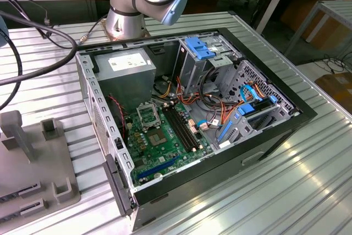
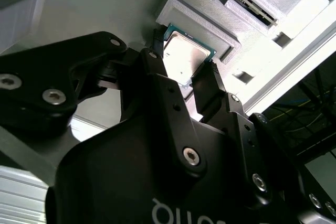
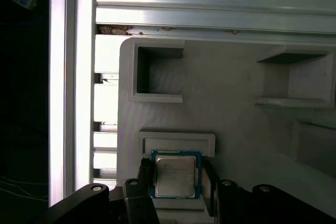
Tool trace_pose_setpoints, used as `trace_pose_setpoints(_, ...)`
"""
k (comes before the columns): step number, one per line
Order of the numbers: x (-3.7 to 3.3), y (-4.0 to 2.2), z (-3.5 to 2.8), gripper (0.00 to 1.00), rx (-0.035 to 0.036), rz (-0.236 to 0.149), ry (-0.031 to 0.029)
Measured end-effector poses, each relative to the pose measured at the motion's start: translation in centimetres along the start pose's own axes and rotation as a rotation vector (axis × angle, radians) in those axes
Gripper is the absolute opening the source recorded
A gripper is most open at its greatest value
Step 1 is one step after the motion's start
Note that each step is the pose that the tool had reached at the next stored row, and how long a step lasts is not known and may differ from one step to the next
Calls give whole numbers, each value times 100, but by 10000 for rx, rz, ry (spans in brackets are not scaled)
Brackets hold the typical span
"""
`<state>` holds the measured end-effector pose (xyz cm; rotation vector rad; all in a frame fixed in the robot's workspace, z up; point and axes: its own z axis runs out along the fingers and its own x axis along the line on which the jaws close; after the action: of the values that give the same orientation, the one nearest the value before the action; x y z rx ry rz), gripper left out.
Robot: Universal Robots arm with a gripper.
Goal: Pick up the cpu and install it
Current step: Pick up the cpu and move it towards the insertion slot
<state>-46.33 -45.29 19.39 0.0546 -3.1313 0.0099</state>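
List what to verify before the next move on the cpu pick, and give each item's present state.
1. The cpu sits in its recess on the grey holder: ok.
2. The end effector straddles the cpu in the second wrist view: ok.
3. Grip closed on the cpu: cannot tell.
4. The computer case is open on top: ok.
5. The socket frame on the motherboard is free of cables: ok.
6. Latch of the socket frame open: cannot tell.
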Motion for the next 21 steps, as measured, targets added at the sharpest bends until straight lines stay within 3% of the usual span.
trace_pose_setpoints(9, 2, -1, -178, 47, 3, 0, 5)
trace_pose_setpoints(16, 2, -1, -185, 47, 2, 0, 4)
trace_pose_setpoints(21, 3, -2, -254, 47, 3, 0, 7)
